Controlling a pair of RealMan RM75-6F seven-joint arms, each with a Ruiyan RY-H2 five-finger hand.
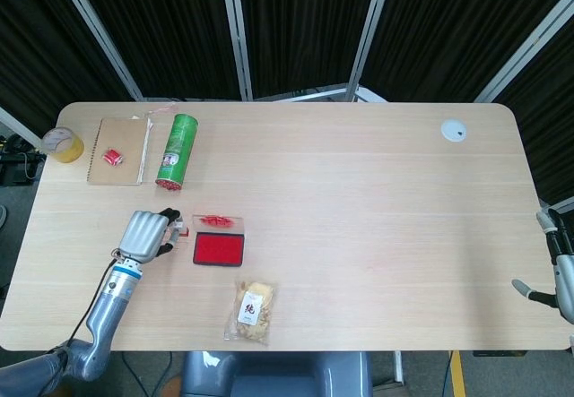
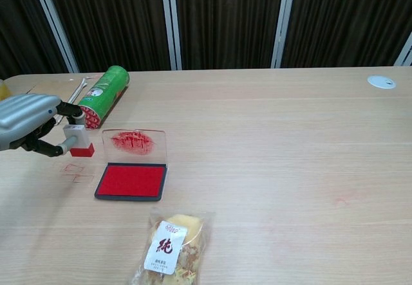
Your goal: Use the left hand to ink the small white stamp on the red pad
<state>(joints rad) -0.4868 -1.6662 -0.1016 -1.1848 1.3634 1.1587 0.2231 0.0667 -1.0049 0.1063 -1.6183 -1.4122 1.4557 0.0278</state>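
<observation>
My left hand (image 1: 146,234) (image 2: 29,121) holds the small white stamp (image 2: 78,139) (image 1: 182,230) between its fingertips, lifted above the table to the left of the red ink pad (image 1: 218,249) (image 2: 131,181). The stamp's face is red. The pad lies open and bare, with its clear lid (image 2: 138,143) smeared red standing up behind it. Faint red marks (image 2: 73,171) show on the table left of the pad. My right hand (image 1: 552,267) is at the table's right edge in the head view, fingers apart, holding nothing.
A green can (image 1: 178,150) (image 2: 101,94) lies on its side behind the pad. A notebook (image 1: 118,151) with a small red thing on it and a tape roll (image 1: 62,143) sit far left. A snack bag (image 1: 250,311) (image 2: 168,248) lies in front of the pad. A white disc (image 1: 453,130) is far right.
</observation>
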